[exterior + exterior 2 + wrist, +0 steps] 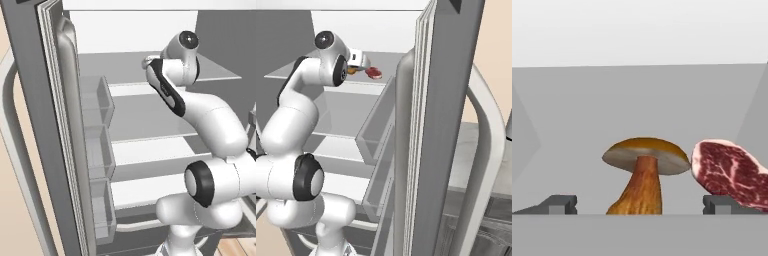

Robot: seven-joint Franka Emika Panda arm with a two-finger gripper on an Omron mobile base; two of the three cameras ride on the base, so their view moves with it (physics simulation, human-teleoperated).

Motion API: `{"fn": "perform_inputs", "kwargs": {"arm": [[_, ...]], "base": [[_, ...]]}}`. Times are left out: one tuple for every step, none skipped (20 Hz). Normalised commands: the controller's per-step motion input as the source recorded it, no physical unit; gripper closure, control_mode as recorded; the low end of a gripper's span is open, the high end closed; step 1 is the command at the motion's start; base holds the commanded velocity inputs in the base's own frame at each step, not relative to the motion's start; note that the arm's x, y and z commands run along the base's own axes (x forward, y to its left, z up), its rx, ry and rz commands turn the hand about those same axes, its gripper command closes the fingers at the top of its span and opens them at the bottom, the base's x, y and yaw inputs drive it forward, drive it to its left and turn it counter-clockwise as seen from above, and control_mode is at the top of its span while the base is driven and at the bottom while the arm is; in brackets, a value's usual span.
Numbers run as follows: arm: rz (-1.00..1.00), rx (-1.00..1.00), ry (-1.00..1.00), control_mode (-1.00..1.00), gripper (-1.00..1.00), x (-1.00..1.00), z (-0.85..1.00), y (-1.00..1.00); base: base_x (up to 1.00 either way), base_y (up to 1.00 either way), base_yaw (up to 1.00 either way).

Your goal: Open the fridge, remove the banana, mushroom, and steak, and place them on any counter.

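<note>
The fridge point(55, 125) stands open, and my arm reaches onto its upper white shelf point(331, 80). In the hand view the mushroom point(644, 172), tan-capped with an orange-brown stem, lies on its side straight ahead between my fingertips point(559, 204). My gripper point(639, 205) is open and holds nothing. The steak point(729, 170), red with pale marbling, lies just right of the mushroom, close to the right fingertip. From the right base view the steak point(374, 73) lies on the shelf just past my gripper point(359, 62). The banana is out of view.
Both fridge doors are swung wide, the left one point(30, 150) and the right one point(456, 100), each with clear door bins point(97, 150) point(376, 135). Lower shelves point(150, 150) sit under my arm. A pale counter point(466, 150) lies beyond the right door.
</note>
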Motion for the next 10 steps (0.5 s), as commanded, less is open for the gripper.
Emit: {"fn": "perform_inputs", "kwargs": {"arm": [[-0.01, 0.0, 0.0, -1.0, -1.0, 0.24, -0.02, 0.0], [0.0, 0.0, 0.0, -1.0, -1.0, 0.02, -0.03, 0.0], [0.0, 0.0, 0.0, -1.0, -1.0, 0.04, -0.05, 0.0], [0.0, 0.0, 0.0, -1.0, -1.0, 0.0, -0.07, -0.02], [0.0, 0.0, 0.0, -1.0, -1.0, 0.0, -0.06, -0.05], [0.0, 0.0, 0.0, -1.0, -1.0, 0.0, -0.08, -0.01], [0.0, 0.0, 0.0, -1.0, -1.0, 0.0, -0.1, 0.0], [0.0, 0.0, 0.0, -1.0, -1.0, 0.0, -0.11, 0.0], [0.0, 0.0, 0.0, -1.0, -1.0, 0.0, -0.11, 0.0], [0.0, 0.0, 0.0, -1.0, -1.0, 0.0, -0.14, 0.0]], "base": [[0.0, 0.0, 0.0], [0.0, 0.0, 0.0], [0.0, 0.0, 0.0], [0.0, 0.0, 0.0], [0.0, 0.0, 0.0], [0.0, 0.0, 0.0], [0.0, 0.0, 0.0], [0.0, 0.0, 0.0], [0.0, 0.0, 0.0], [0.0, 0.0, 0.0]]}}
